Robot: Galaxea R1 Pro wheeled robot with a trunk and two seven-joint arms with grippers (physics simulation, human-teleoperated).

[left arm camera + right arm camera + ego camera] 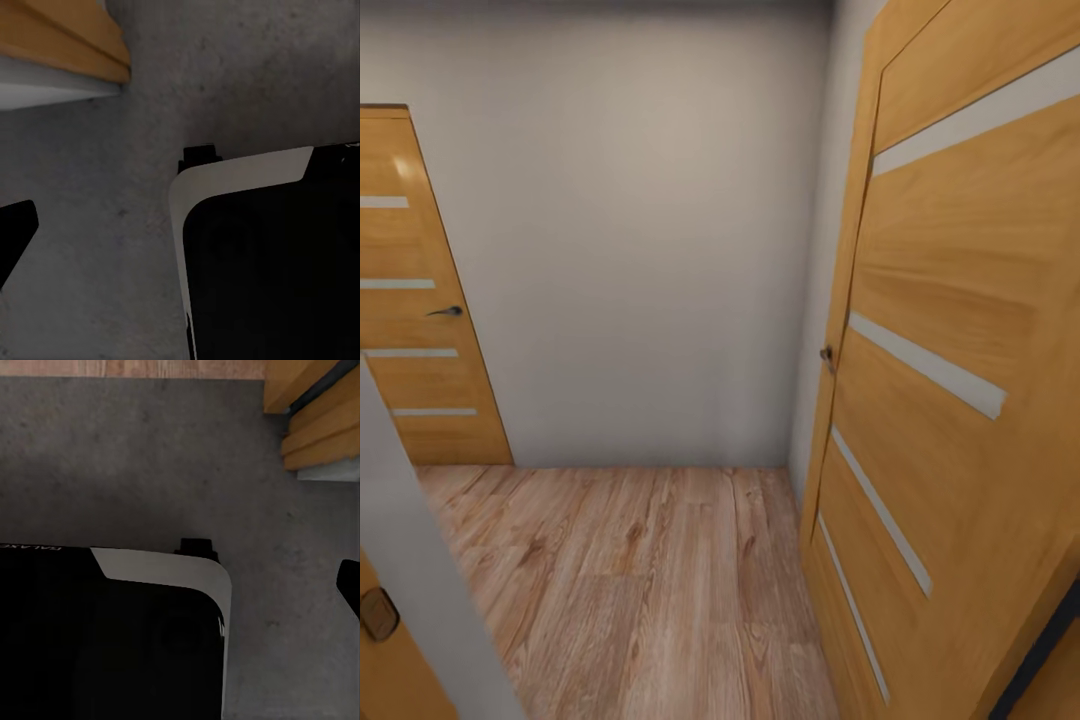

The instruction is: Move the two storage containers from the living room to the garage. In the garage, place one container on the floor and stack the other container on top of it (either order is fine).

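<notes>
The two storage containers are out of view. In the left wrist view, rough dark-grey concrete floor point(112, 225) lies beside my black, white-rimmed base point(270, 262). The right wrist view has the same concrete point(150, 457) and base point(112, 637), with a strip of light wood planks point(150, 367) beyond the concrete's edge. A black pointed piece point(15, 232) juts in at the rim of the left wrist view and a similar one point(349, 585) in the right wrist view. I cannot tell how either gripper's jaws stand.
Ahead in the head view is a small hall with a wood-plank floor point(640, 580) and a plain grey wall point(640, 250). An orange wooden door point(960, 400) stands close on the right, another door point(420, 330) at the far left. Orange door-frame pieces point(67, 41) point(322, 420) flank my base.
</notes>
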